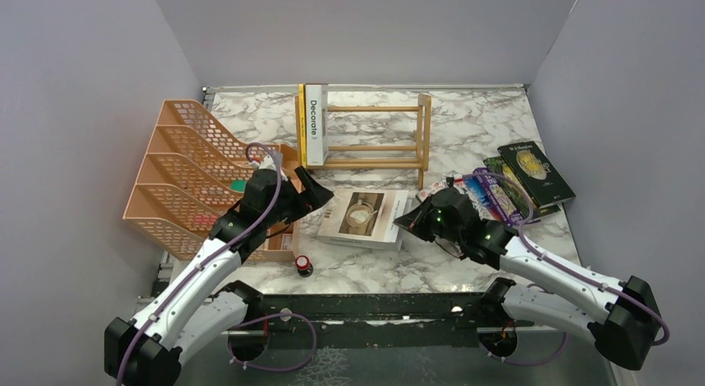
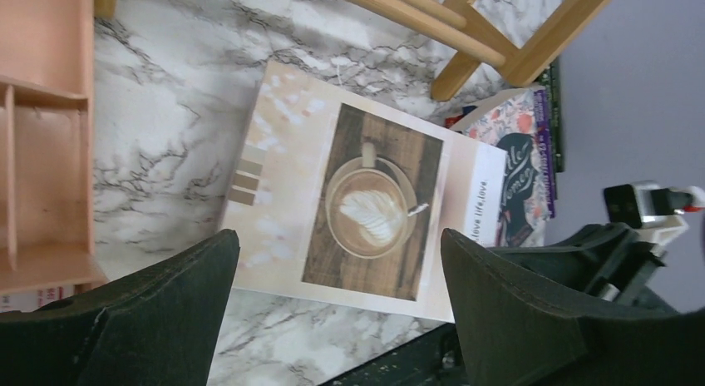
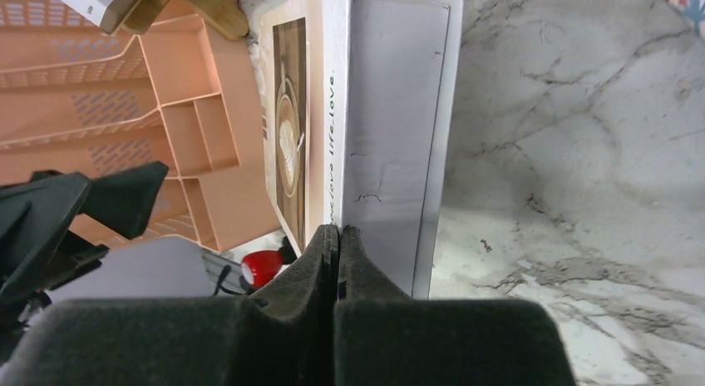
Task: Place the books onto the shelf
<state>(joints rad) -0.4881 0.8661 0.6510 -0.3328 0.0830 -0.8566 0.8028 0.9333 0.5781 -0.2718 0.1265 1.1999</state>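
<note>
Coffee-cover book (image 1: 363, 217) was white with a latte photo. It was tilted mid-counter (image 1: 470, 120), right side raised, toward the near edge, in front of the slatted wood shelf (image 1: 378, 136) at the far edge. Left tool (image 1: 318, 195) gaped wide at the book's left end, holding nothing. Right tool (image 3: 338, 236) was pinched closed on the book's right cover edge. Count: two upright in shelf, "Decorate" (image 1: 314, 124) and thin yellow book (image 1: 300, 124); one tilted; a pile (image 1: 520, 182) by the right edge, at least three.

The shelf (image 1: 424, 136) was bare light wood; the file tray (image 1: 187, 165) at nine o'clock, orange plastic mesh; the table (image 1: 482, 128) smooth, marble-look.
</note>
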